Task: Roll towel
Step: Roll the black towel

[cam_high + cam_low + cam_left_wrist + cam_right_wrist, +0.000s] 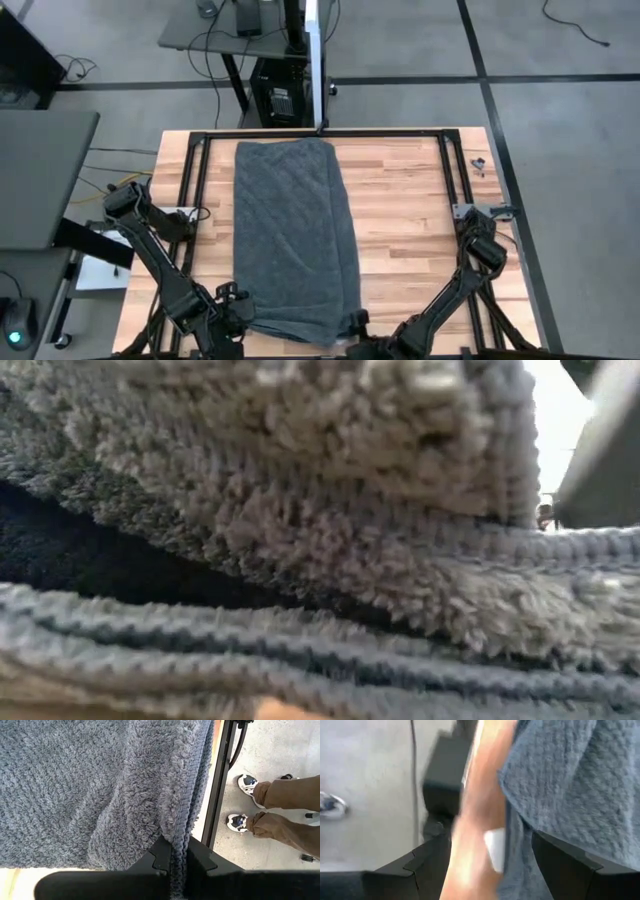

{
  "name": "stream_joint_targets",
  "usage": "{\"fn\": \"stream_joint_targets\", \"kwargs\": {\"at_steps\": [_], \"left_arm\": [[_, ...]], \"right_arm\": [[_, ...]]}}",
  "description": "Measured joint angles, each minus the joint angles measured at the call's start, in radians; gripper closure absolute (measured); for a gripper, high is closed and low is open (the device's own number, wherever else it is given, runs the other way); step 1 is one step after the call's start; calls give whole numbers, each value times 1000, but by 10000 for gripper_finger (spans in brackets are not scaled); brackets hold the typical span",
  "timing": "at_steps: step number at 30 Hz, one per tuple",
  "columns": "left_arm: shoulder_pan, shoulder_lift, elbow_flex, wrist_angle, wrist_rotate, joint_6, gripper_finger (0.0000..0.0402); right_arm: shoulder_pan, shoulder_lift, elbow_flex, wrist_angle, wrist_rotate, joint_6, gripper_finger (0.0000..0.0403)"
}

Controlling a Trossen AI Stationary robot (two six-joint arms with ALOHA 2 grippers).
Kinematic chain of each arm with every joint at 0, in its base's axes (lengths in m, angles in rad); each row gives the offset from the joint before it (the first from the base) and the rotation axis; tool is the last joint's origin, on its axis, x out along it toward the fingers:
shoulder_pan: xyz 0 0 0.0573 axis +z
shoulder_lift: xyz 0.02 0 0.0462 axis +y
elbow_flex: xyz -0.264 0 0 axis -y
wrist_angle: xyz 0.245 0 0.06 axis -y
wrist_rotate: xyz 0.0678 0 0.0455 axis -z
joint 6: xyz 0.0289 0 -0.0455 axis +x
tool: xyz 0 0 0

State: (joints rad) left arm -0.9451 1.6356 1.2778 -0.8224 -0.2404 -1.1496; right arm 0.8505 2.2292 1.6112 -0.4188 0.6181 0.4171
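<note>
While the towel (293, 235) lies lengthwise on the desk (410, 215), the left gripper (174, 862) pinches its seven o'clock corner; the right gripper (485, 855), jaws spread, straddles the five o'clock edge.

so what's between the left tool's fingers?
The towel's hemmed edge, pinched in the shut left tool; the left wrist view shows it.

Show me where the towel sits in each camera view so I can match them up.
High view: the towel lies lengthwise down the table's middle, near end between both grippers.
Low view: it fills nearly the whole picture, right at the lens.
Left wrist view: its hem is pinched in the left gripper.
Right wrist view: its edge hangs between the open fingers of the right gripper.
Shared landmark: the towel's near edge.
</note>
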Motion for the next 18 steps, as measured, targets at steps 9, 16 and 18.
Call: {"fn": "stream_joint_targets", "kwargs": {"at_steps": [9,16,18], "left_arm": [[0,0,0,2,-1,-3,391],[0,0,0,1,-1,-14,391],[0,0,0,1,-1,-13,391]], "right_arm": [[-36,8,14,-28,9,-8,148],[-19,8,30,91,15,-11,149],[-24,8,30,92,13,-10,149]]}}
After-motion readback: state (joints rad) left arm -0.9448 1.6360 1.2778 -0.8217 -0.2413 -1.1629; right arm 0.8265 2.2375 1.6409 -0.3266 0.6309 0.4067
